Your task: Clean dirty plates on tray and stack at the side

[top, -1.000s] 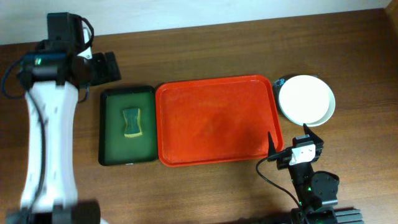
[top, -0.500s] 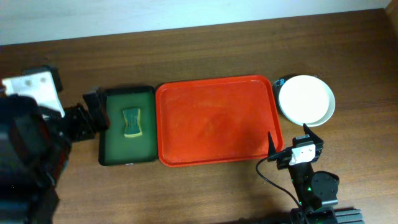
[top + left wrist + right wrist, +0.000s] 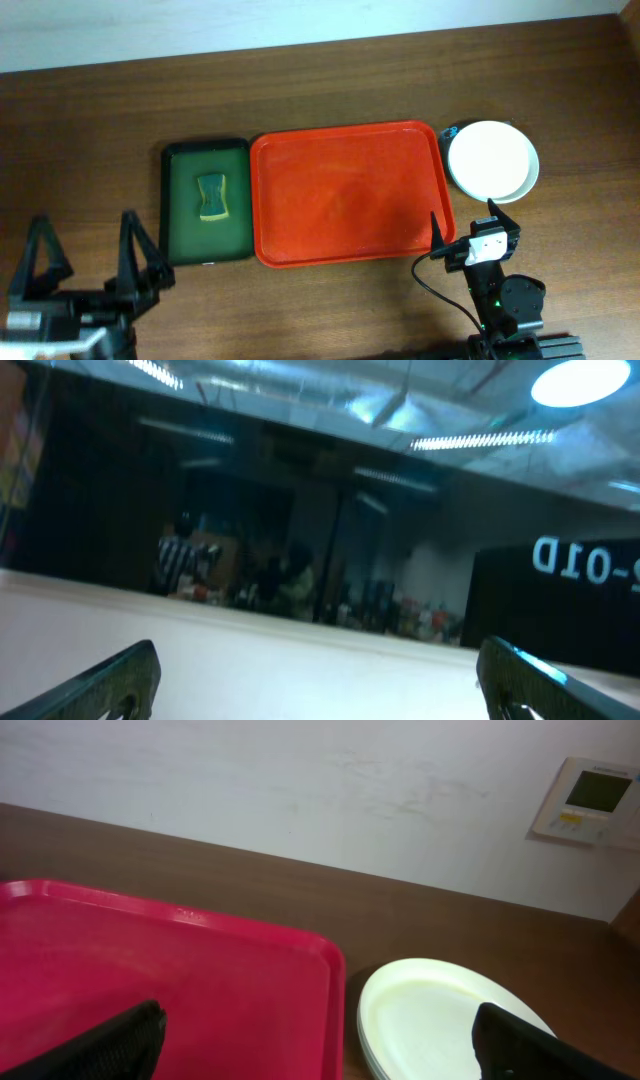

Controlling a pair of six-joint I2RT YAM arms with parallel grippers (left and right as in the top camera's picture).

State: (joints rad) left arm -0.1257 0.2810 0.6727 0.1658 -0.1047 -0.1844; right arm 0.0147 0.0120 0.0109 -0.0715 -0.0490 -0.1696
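While the desk is being viewed from above, the red tray is being shown lying flat at its middle, with only its own bare, glossy floor showing inside the raised rim. Just beside its left edge a narrower dark green tray is being seen. A single sponge is being carried at the middle of it, green with a yellowish edge and pinched in at the waist.

The plates are being kept in a stack on the desk, outside the red tray and just off its far right corner. The uppermost one is being shown as round, shallow and plain white inside. In the right wrist view more than one rim is being made out beneath it, though the count cannot be told. A small dark object with a blue spot is being half hidden at the stack's far left side.

The red tray is being seen as smooth, bright plastic with rounded corners, and the desk as dark brown wood grain.

The right end effector is being held spread wide beside the red tray's near right corner, aimed toward the plates. The left end effector is likewise being held spread, high over the desk's near left, near the green tray's near left corner. Its wrist camera is being pointed upward at ceiling lights.
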